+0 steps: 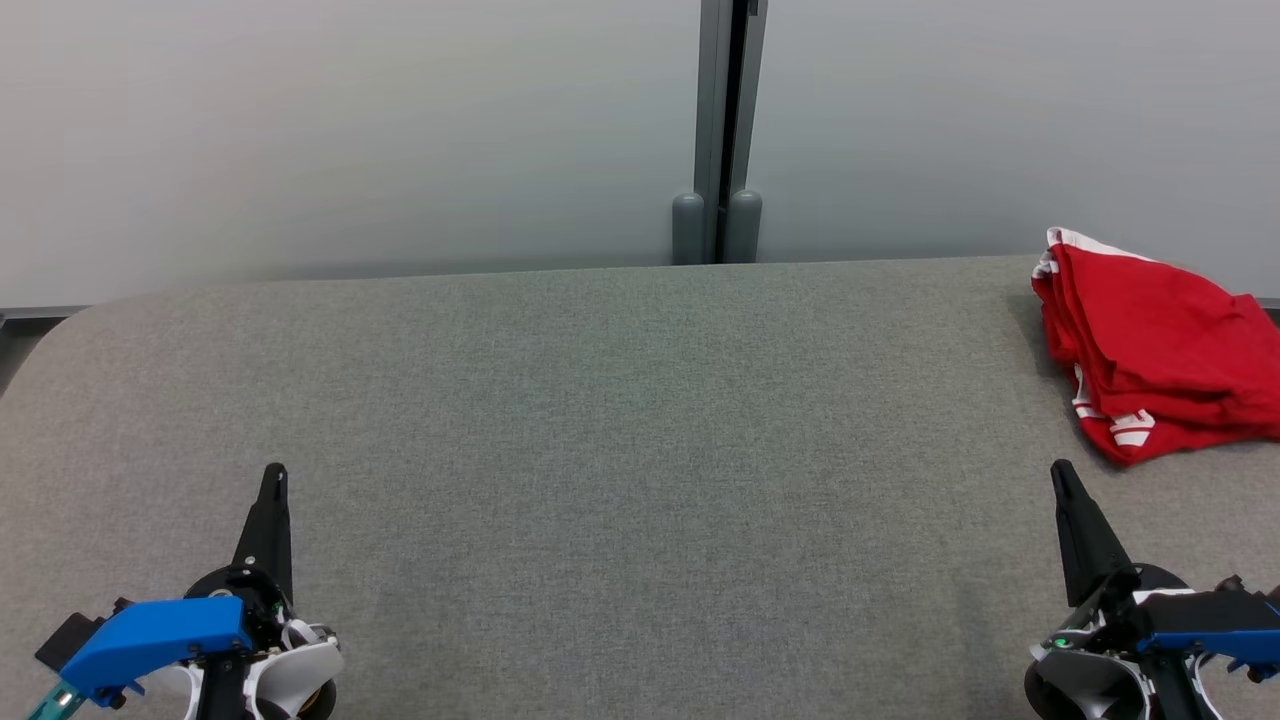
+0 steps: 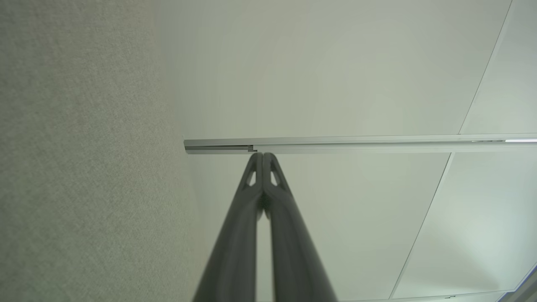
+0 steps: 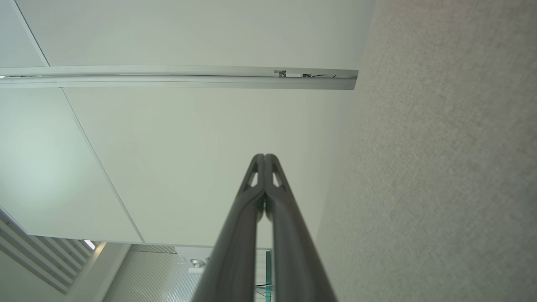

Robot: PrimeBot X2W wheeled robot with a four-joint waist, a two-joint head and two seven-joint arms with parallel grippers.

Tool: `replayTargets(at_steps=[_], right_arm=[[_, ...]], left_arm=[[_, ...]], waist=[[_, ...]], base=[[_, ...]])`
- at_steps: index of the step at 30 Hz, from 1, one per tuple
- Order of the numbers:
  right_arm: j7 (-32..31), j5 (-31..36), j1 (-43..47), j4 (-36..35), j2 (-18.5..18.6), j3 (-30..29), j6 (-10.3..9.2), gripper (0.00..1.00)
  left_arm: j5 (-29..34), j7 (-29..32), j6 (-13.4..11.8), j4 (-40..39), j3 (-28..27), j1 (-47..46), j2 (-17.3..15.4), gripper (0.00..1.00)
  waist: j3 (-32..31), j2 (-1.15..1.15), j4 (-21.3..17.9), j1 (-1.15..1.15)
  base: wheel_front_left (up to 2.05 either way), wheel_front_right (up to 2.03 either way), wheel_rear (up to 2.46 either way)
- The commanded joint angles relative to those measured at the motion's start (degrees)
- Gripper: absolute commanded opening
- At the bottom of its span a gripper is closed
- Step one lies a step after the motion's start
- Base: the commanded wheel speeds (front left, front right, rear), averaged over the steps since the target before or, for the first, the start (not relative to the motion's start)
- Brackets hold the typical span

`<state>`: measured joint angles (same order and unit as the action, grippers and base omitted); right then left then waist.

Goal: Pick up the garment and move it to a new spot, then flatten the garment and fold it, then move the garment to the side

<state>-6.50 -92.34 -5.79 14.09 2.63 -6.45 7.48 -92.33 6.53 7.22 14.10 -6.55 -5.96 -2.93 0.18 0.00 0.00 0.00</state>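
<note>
resting on grey table [image 1: 600, 400], far right — red garment [image 1: 1160, 350]

Cloth over a felted bench
Grey bench [image 1: 600, 400]: matt, coarse woven fabric; red garment [image 1: 1160, 350]: soft cloth; wall panels [image 1: 350, 130]: smooth, satin.

We are in a plain work room that looks like an office or a lab. We see a big table [image 1: 600, 400] with grey cloth on top. Behind it stand pale, bare wall panels [image 1: 350, 130] joined by a grey metal post [image 1: 712, 120].
</note>
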Motion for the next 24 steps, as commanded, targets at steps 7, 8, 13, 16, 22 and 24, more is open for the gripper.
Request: replayTargets(at_steps=[7, 8, 13, 16, 22, 24], right_arm=[[-0.2, -0.15, -0.83, -0.18, 0.46, -0.16, 0.02, 0.0], [-0.2, -0.15, -0.83, -0.18, 0.46, -0.16, 0.02, 0.0], [-0.2, -0.15, -0.83, -0.18, 0.46, -0.16, 0.02, 0.0], [-0.2, -0.15, -0.82, -0.18, 0.46, -0.16, 0.02, 0.0], [-0.2, -0.16, -0.82, -0.18, 0.45, -0.16, 0.02, 0.0], [-0.2, -0.16, -0.82, -0.18, 0.45, -0.16, 0.02, 0.0]], left_arm=[[-0.15, 0.23, 0.35, -0.25, -0.13, -0.55, 0.13, 0.0], [-0.15, 0.23, 0.35, -0.25, -0.13, -0.55, 0.12, 0.0], [-0.15, 0.23, 0.35, -0.25, -0.12, -0.55, 0.12, 0.0], [-0.16, 0.23, 0.35, -0.25, -0.12, -0.55, 0.12, 0.0], [-0.16, 0.22, 0.35, -0.26, -0.12, -0.55, 0.12, 0.0], [-0.16, 0.22, 0.35, -0.26, -0.12, -0.55, 0.12, 0.0]], waist=[[0.0, 0.0, 0.0, 0.0], [0.0, 0.0, 0.0, 0.0], [0.0, 0.0, 0.0, 0.0], [0.0, 0.0, 0.0, 0.0], [0.0, 0.0, 0.0, 0.0], [0.0, 0.0, 0.0, 0.0]], base=[[0.0, 0.0, 0.0], [0.0, 0.0, 0.0], [0.0, 0.0, 0.0], [0.0, 0.0, 0.0], [0.0, 0.0, 0.0], [0.0, 0.0, 0.0]])
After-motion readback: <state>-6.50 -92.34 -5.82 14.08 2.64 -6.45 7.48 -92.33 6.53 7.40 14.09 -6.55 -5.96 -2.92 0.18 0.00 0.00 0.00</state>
